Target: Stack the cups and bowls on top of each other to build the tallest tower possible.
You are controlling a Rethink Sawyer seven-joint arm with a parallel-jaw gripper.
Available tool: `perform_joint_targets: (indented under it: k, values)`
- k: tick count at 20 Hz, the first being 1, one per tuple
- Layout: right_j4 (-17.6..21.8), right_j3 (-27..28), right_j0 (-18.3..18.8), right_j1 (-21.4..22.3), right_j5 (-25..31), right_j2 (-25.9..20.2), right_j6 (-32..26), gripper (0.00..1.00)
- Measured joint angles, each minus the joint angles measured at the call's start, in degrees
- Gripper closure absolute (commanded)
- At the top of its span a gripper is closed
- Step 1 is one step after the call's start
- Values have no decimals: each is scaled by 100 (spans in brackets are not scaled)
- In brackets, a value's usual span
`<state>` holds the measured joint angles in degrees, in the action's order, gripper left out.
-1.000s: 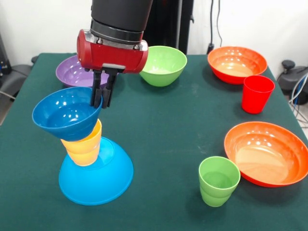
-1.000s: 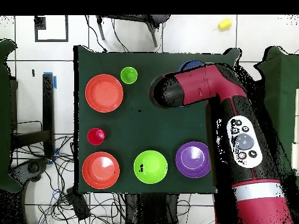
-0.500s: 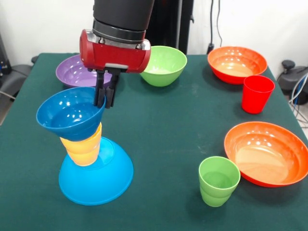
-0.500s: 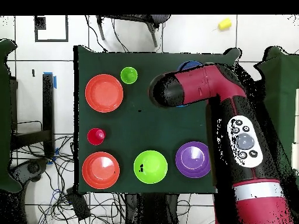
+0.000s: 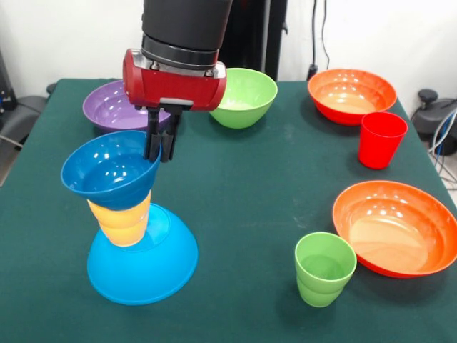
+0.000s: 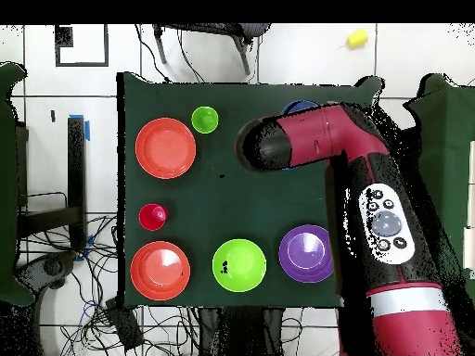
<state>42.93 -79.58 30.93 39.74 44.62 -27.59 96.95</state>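
No legible text, seemingly

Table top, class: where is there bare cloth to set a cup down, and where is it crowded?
Bare: the wide middle between the tower and the green cup, reaching back to the green bowl. Crowded: the side holding both orange bowls and the red cup, and the tower's corner beneath the gripper.

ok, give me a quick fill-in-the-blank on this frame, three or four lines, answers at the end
1. The gripper is shut on the rim of the small dark ____ bowl.
2. That bowl sits on the yellow cups, which stand on the upturned light-blue ____.
3. The green cup stands beside an ____ bowl.
4. The red cup stands ____, mouth up.

Answers: blue; bowl; orange; upright
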Motion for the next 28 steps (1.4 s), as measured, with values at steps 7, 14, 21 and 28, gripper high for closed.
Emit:
perform_joint_targets:
  k: [7,14,21,28]
  values:
    - [-1,0,-123,-10,140,200,0,100]
    - [-1,0,-212,-10,240,348,0,100]
    - [-1,0,-290,-10,240,512,0,100]
    - [-2,0,-325,-10,240,624,0,100]
